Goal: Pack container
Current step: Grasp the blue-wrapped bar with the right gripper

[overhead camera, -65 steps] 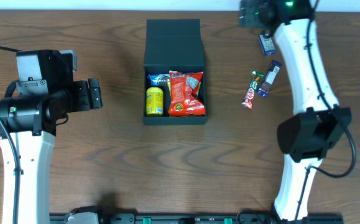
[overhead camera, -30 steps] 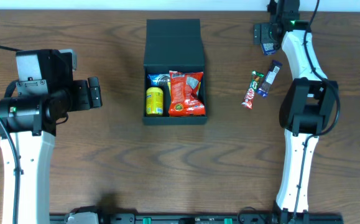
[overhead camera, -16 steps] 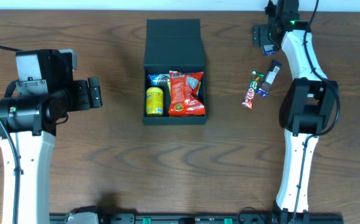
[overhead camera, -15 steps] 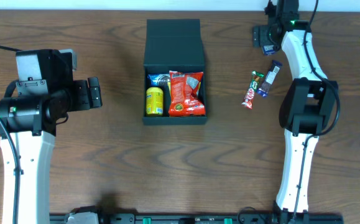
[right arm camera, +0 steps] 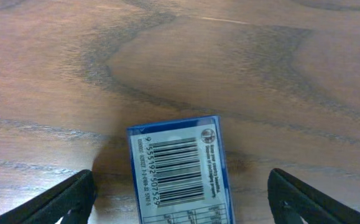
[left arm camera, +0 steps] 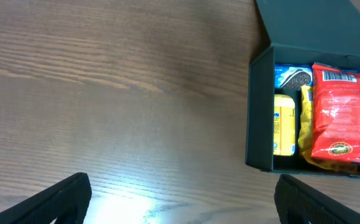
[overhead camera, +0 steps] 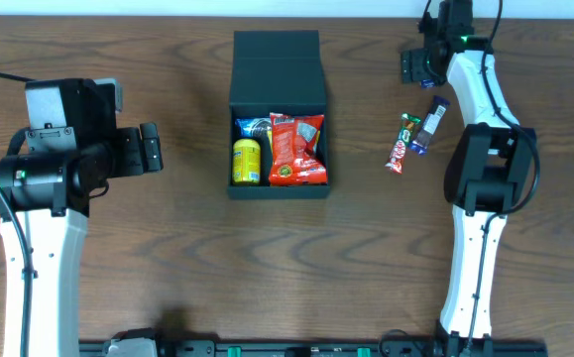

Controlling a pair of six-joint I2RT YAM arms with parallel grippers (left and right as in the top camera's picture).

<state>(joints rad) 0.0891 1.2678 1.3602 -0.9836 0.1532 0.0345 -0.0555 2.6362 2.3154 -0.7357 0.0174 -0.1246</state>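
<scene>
The black container (overhead camera: 278, 61) lies open mid-table, lid flap folded back. Inside it are a red chip bag (overhead camera: 296, 149), a yellow packet (overhead camera: 247, 161) and a blue packet (overhead camera: 252, 127). The left wrist view shows the container's wall (left arm camera: 260, 112) at upper right. My left gripper (overhead camera: 151, 149) hovers open left of it over bare wood (left arm camera: 183, 202). My right gripper (overhead camera: 420, 67) is at the far right, open, with a small blue barcoded box (right arm camera: 180, 168) lying flat on the table between its fingers, a gap on each side.
Two loose snacks lie right of the container: a red and green bar (overhead camera: 408, 125) and a dark blue bar (overhead camera: 432, 116). The right arm's body (overhead camera: 490, 188) rises beside them. The table's back edge is just beyond the right gripper.
The right arm has lowered its gripper over the blue box, shifting slightly in the last second. The left arm and the container have not moved.
</scene>
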